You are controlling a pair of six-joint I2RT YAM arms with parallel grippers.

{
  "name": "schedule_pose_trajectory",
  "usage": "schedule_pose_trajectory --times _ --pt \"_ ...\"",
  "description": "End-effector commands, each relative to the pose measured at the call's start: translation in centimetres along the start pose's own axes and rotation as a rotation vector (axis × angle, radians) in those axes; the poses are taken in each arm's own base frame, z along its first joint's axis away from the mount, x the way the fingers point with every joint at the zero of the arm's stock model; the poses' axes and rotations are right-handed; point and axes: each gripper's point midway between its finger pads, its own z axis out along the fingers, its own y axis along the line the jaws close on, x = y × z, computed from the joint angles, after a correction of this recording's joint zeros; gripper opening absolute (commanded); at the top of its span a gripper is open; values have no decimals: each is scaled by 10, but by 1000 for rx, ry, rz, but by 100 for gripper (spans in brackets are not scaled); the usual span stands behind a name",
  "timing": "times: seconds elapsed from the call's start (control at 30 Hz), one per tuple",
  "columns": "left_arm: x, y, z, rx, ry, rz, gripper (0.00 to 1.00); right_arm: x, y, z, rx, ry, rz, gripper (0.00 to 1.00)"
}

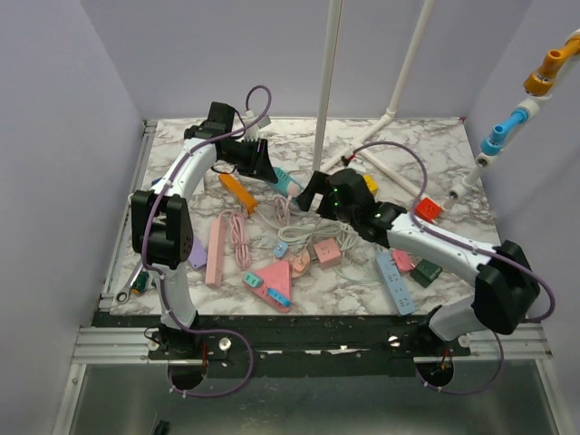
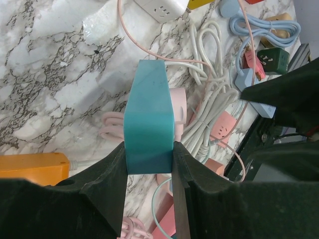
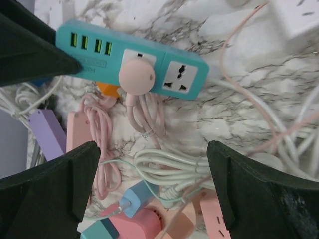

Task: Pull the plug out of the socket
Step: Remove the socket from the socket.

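The table [image 1: 426, 145] is white marble veined in grey. Pale lilac walls [image 1: 54, 136] close it in on the left, back and right. A metal rail [image 1: 308, 340] runs along its near edge, carrying both arm bases. Two white poles [image 1: 329, 72] rise from the far half, one upright and one slanted, and a pipe [image 1: 535, 82] with orange and blue fittings crosses the top right corner.

Clutter fills the middle of the table:
- an orange strip [image 1: 237, 192]
- a long pink strip [image 1: 216, 249]
- a purple block [image 1: 197, 254]
- a pink triangle [image 1: 272, 276]
- a blue strip [image 1: 394, 281]
- a green adapter [image 1: 424, 272]
- a red block [image 1: 429, 208]
- loops of white cable [image 1: 308, 236]

The teal strip [image 3: 184, 74] lies left of centre towards the back, just beside the orange one. The left gripper [image 2: 148, 159] clamps one end of it, with its fingers [image 2: 112, 169] pressed against both long sides. The round pink plug [image 3: 137, 77] sits in the socket next to the strip's green ports. Its pink cord [image 3: 144, 114] is tied in a bundle and hangs from it across the marble.

The right gripper [image 3: 152, 149] hovers over the plug side of the strip. Its fingers [image 3: 75, 174] are spread wide, with nothing between them and clear of the plug.
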Motion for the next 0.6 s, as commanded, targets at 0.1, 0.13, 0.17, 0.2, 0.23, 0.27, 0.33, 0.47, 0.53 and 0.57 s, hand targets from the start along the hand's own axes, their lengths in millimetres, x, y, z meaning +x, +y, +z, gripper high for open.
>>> schedule_pose_trajectory --times 0.1,0.13,0.17,0.2,0.23,0.27,0.33,0.47,0.53,0.57 --pt "-9 -30 -17 59 -51 51 0 23 44 49 -148 17 -36 95" --pt "-9 -30 -17 60 -49 51 0 25 46 55 -150 16 -35 95" --pt "-8 -31 -18 62 -47 51 0 27 47 60 -155 18 -37 94" --pt "-8 -31 -18 63 -47 54 0 29 48 65 -157 20 -39 93" --pt "-8 -31 -18 64 -47 55 0 29 51 68 -165 20 -38 93" --pt "-7 -32 -18 63 -45 55 0 31 52 72 -170 26 -41 92" --pt "-6 -32 -19 65 -43 58 0 38 59 88 -190 44 -35 85" --pt "-6 -32 -20 58 -43 70 0 45 62 95 -203 66 -19 76" --pt "-6 -32 -20 55 -43 70 0 50 63 97 -207 77 -13 73" --pt "-6 -32 -21 54 -43 70 0 51 62 98 -202 79 -10 72"
